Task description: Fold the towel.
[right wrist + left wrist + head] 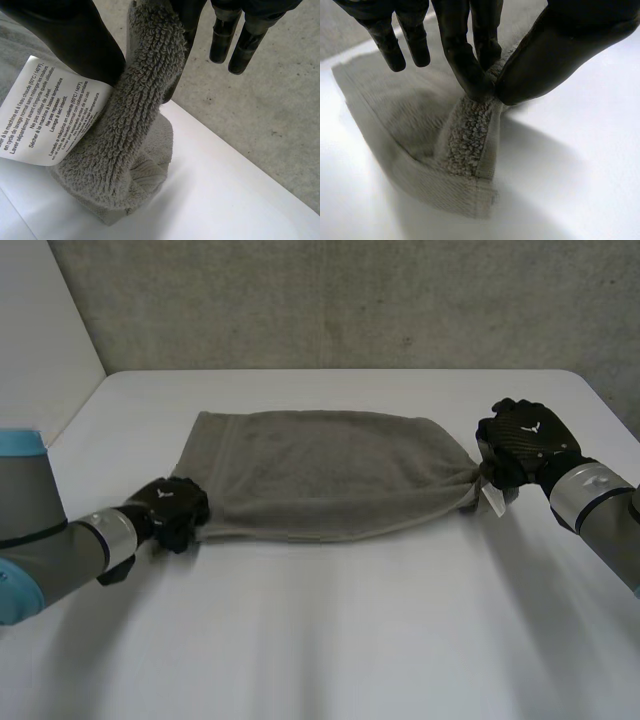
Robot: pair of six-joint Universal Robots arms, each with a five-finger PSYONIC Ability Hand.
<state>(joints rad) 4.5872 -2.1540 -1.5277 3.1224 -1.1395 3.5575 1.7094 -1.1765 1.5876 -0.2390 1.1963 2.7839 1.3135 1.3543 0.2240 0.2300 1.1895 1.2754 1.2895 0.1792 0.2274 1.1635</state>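
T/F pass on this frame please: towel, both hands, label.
1. The left hand pinches the towel at its near left corner. True.
2. The right hand is open and hovers clear of the towel. False: it is shut on the towel's bunched right end.
3. A white care label hangs at the end that the right hand holds. True.
4. The towel lies crumpled in a heap. False: it lies spread on the white table between the two hands.

A grey towel [320,475] lies on the white table [330,630].
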